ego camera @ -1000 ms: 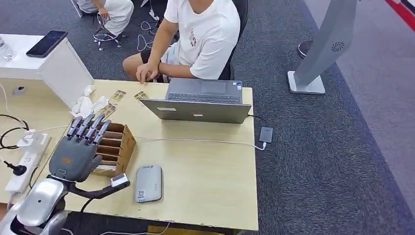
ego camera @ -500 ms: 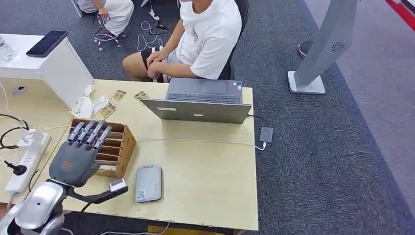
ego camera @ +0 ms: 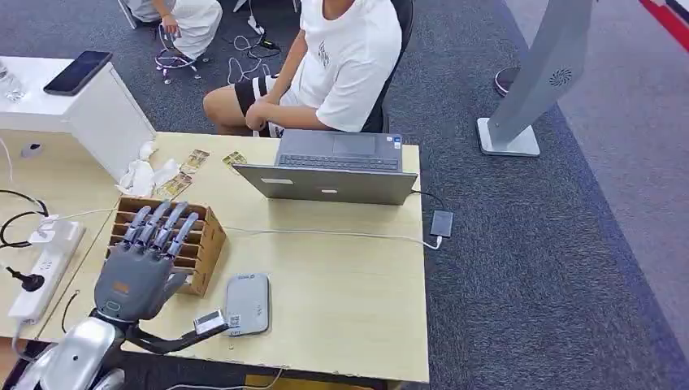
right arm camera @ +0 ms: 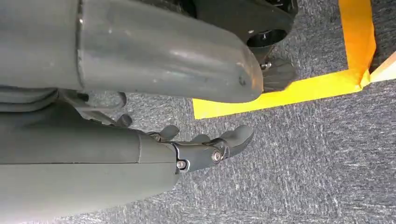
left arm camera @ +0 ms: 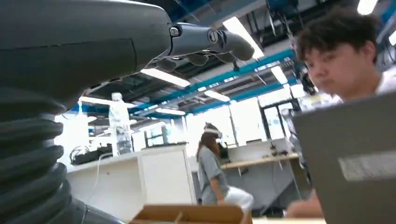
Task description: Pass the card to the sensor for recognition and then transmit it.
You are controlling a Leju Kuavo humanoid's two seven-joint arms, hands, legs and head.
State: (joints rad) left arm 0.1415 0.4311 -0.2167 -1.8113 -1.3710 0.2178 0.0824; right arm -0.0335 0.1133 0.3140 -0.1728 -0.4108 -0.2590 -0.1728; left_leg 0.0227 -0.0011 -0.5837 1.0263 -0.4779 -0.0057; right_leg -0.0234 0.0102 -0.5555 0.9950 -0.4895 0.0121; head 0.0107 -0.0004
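- The left robot hand [ego camera: 138, 272] hovers over the near left part of the desk [ego camera: 341, 292], palm down, its fingers [ego camera: 162, 223] stretched out and spread above a wooden slotted box [ego camera: 199, 240]; its thumb juts out sideways toward the sensor, and nothing is held in it.
- In the left wrist view the same robot hand [left arm camera: 205, 44] shows with its fingertips apart and empty, the top edge of the box [left arm camera: 191, 214] below it.
- The right robot hand [right arm camera: 205, 149] hangs over grey carpet near a strip of yellow tape [right arm camera: 317, 84], fingers stretched out and holding nothing.
- The grey sensor [ego camera: 247, 304] lies flat on the desk just beside the box, toward the near edge.
- A white power strip [ego camera: 45, 268] with a black plug sits at the left edge.
- Farther back, several cards [ego camera: 195, 161] lie loose on the desk next to crumpled white tissue [ego camera: 146, 172].
- An open grey laptop [ego camera: 329, 166] stands at the far edge, a cable running from it along the desk.
- Behind the desk a person in a white shirt [ego camera: 341, 57] sits in a chair, hands at the knees.
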